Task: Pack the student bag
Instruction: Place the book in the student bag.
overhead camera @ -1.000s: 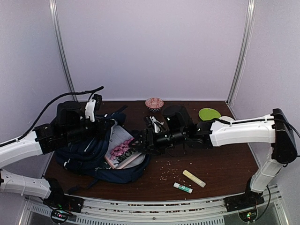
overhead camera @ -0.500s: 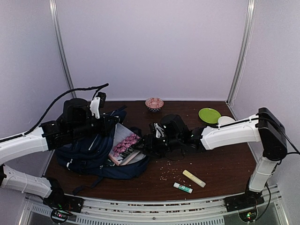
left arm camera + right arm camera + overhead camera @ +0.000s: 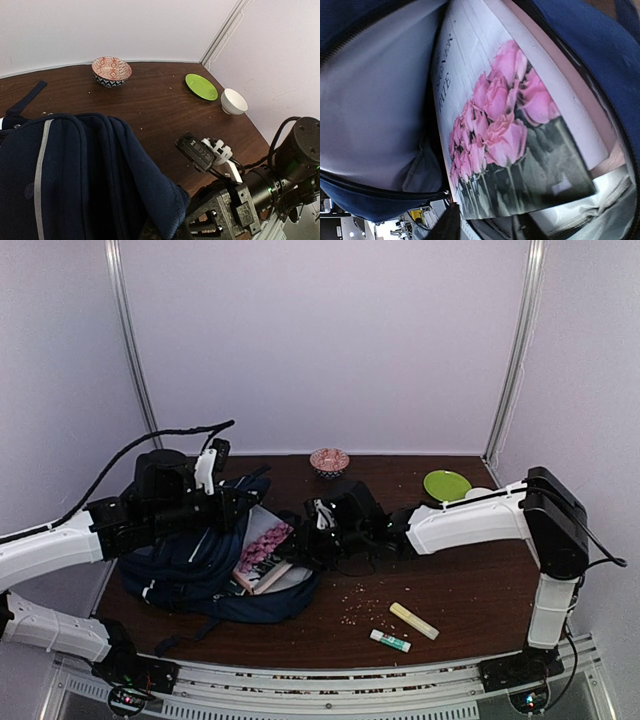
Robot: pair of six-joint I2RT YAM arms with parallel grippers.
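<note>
Left tool (image 3: 243, 508): set high at the raised rim of the student bag (image 3: 190, 562), judged to be propping the mouth open. The jaws were buried in fabric, so the grip could not be told.
Right tool (image 3: 298, 552): pushed up to the mouth behind the rose-covered book (image 3: 510, 125), judged to be feeding it in. Whether the book was clamped could not be told.
Student bag: laid on the left of the desk (image 3: 470, 580) with the mouth turned right. Navy fabric was seen, pale grey lining (image 3: 375, 100) was exposed, and the book was lodged partway inside.
</note>
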